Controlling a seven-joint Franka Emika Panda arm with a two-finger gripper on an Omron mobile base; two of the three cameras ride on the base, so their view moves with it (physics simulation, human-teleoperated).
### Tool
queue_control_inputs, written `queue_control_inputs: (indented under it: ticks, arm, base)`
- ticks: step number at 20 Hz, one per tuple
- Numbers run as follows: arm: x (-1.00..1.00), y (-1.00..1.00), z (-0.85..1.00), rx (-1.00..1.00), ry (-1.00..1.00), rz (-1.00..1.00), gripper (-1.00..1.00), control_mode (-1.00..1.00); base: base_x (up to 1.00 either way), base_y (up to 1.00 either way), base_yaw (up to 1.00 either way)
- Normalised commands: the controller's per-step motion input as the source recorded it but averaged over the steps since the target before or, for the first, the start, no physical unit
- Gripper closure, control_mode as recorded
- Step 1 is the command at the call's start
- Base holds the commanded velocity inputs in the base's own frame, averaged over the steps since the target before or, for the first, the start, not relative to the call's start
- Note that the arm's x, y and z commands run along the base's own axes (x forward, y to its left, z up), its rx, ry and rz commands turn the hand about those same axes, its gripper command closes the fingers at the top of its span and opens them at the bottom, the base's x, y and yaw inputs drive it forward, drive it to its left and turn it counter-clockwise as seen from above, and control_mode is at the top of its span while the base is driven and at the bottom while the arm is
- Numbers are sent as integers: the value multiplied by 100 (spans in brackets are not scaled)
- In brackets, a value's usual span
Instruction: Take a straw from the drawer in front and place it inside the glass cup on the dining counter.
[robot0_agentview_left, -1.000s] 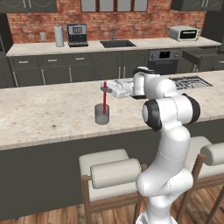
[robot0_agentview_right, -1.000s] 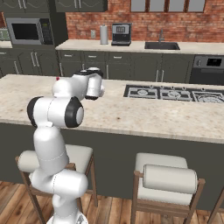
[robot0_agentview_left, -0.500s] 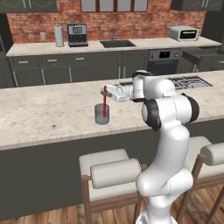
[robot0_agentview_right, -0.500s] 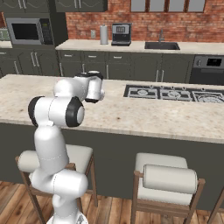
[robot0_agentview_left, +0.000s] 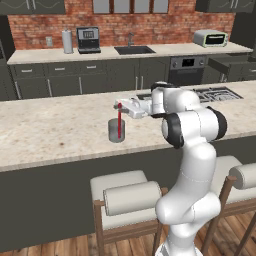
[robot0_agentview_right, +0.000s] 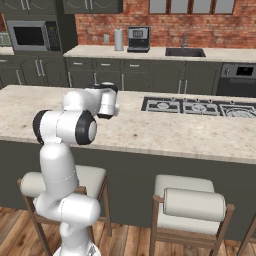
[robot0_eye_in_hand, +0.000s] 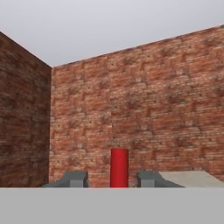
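Note:
The red straw (robot0_agentview_left: 119, 122) stands upright inside the glass cup (robot0_agentview_left: 116, 133), which rests on the dining counter (robot0_agentview_left: 60, 130). My gripper (robot0_agentview_left: 121, 106) reaches in from the right at the straw's top end. In the hand view the straw (robot0_eye_in_hand: 119, 168) rises between the two fingertips (robot0_eye_in_hand: 74, 178) with a gap on each side, so the gripper (robot0_eye_in_hand: 111, 179) is open and not pinching it. In the right base view my own arm hides the cup and the hand. Dark drawers line the back cabinets (robot0_agentview_left: 90, 67); I cannot tell which one is the task's drawer.
A cooktop (robot0_agentview_left: 212, 93) is set into the dining counter to the right of my arm. Cushioned stools (robot0_agentview_left: 131, 196) stand along the near side. The brick-backed counter behind carries a coffee machine (robot0_agentview_left: 88, 40), a sink (robot0_agentview_left: 134, 49) and a toaster oven (robot0_agentview_left: 210, 37).
The jaws have come apart from the straw, which they pinched before. The straw has settled a little lower in the cup. The hand has sunk slightly.

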Motion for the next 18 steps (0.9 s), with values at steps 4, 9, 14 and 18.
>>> queue_control_inputs:
  ticks: [4, 9, 14, 18]
  arm:
    - [-3, -7, 0, -6, -6, 0, -100, -100]
    - [-10, -15, 0, -15, -13, 0, -100, -100]
    - [-4, -29, 0, -22, -17, 0, -100, -100]
    - [-1, -37, 0, -24, -15, -1, -100, -100]
  base:
    - [0, 0, 0]
    - [0, 0, 0]
    - [0, 0, 0]
    - [0, 0, 0]
